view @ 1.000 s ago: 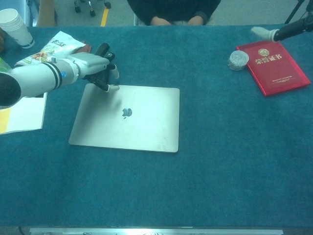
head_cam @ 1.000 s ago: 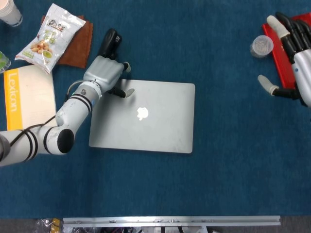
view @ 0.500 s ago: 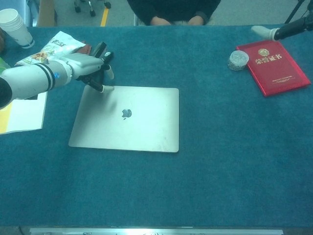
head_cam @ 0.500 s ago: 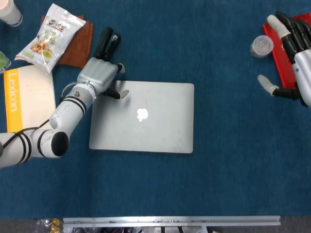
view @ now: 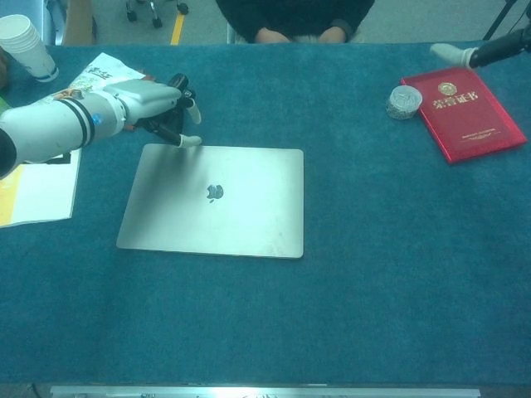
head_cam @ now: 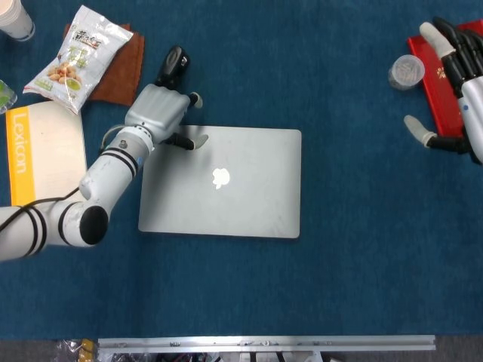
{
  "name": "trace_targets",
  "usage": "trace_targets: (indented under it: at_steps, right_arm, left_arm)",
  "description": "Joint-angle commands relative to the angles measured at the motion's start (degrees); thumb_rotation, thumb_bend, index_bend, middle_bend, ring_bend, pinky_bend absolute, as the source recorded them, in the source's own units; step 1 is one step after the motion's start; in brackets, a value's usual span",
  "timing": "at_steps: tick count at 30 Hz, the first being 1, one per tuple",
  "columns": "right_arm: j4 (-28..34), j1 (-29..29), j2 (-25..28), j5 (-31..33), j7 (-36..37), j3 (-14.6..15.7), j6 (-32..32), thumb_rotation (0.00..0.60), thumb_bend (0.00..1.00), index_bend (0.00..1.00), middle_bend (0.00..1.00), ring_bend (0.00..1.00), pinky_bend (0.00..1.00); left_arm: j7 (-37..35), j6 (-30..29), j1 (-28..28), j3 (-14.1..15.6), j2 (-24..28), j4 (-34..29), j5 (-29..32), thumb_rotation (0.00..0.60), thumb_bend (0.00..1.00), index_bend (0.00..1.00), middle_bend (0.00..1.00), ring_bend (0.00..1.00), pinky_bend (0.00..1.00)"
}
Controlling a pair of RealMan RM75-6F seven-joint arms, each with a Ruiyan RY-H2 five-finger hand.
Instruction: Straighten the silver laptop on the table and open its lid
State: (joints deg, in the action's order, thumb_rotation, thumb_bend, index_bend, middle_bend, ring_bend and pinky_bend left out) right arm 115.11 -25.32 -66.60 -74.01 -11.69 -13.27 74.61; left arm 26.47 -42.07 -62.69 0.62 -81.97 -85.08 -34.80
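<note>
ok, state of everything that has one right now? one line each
silver laptop: lid closed, flat on the table, roughly squared to its edge
left hand: at the laptop's far left corner, holding nothing; contact unclear
right hand: fingers spread over the red booklet, holding nothing
snack bag: looks sealed
small jar: lid on
paper cup: upright

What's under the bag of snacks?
A brown cloth sticks out from beneath the snack bag, lying on the blue table. Anything else beneath the bag is covered.
</note>
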Motion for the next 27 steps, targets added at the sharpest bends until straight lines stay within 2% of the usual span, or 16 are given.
trace_targets:
  at_steps: [1,8,12,14,17,19,21,27]
  right_arm:
    - [-0.2,0.0,-0.1,-0.1,0.2,0.2,-0.1,0.6,0.2,0.0,0.01,0.0,0.02]
    - [-0.2,0.6,-0.2,-1.4,0.5,1.1,0.2,0.6,0.2,0.0,0.01,0.0,0.02]
    - [0.4,0.5,-0.2,-2.6,-0.2,1.8,-0.2,0.6,0.2,0.0,0.01,0.0,0.02]
    - [0.9,0.4,-0.4,-3.5,-0.7,2.5,-0.8,0.6,0.2,0.0,0.01,0.0,0.02]
    - [1.6,0.2,-0.8,-4.7,-1.4,3.3,-1.3,0.6,0.21,0.0,0.01,0.0,0.02]
    - [1.9,0.1,-1.2,-5.0,-1.6,3.5,-1.6,0.6,0.21,0.0,0.01,0.0,0.02]
    - [2.1,-0.3,-1.7,-5.3,-2.0,3.9,-2.3,0.6,0.22,0.0,0.01,0.0,0.02]
    - [3.0,-1.5,-4.3,-6.0,-3.1,5.1,-4.6,0.6,0.22,0.0,0.01,0.0,0.02]
  left_arm:
    - [-1.5,-2.3,1.2,-1.2,2.6,-3.3,-2.3,0.236,0.28,0.22,0.35,0.06,0.0]
    - [-6.6,-7.9,5.8,-3.3,9.2,-10.9,-8.6,0.241,0.28,0.22,0.34,0.06,0.0]
    - [-10.3,-11.4,9.4,-3.9,12.8,-14.2,-12.9,0.332,0.28,0.22,0.34,0.06,0.0]
    - [-11.8,-13.1,11.3,-3.9,15.0,-15.9,-15.1,0.347,0.28,0.22,0.33,0.06,0.0]
    - [-14.1,-16.4,14.7,-3.6,17.7,-18.1,-18.5,0.468,0.28,0.21,0.29,0.06,0.0]
    - [-15.7,-18.4,16.8,-3.4,18.9,-19.0,-20.6,0.57,0.28,0.21,0.25,0.06,0.0]
    - [-17.4,-20.3,19.0,-3.0,20.2,-19.3,-23.1,0.598,0.28,0.2,0.23,0.06,0.0]
    - [-21.5,-26.9,25.9,-1.5,22.6,-18.3,-29.6,0.6,0.28,0.19,0.2,0.05,0.0]
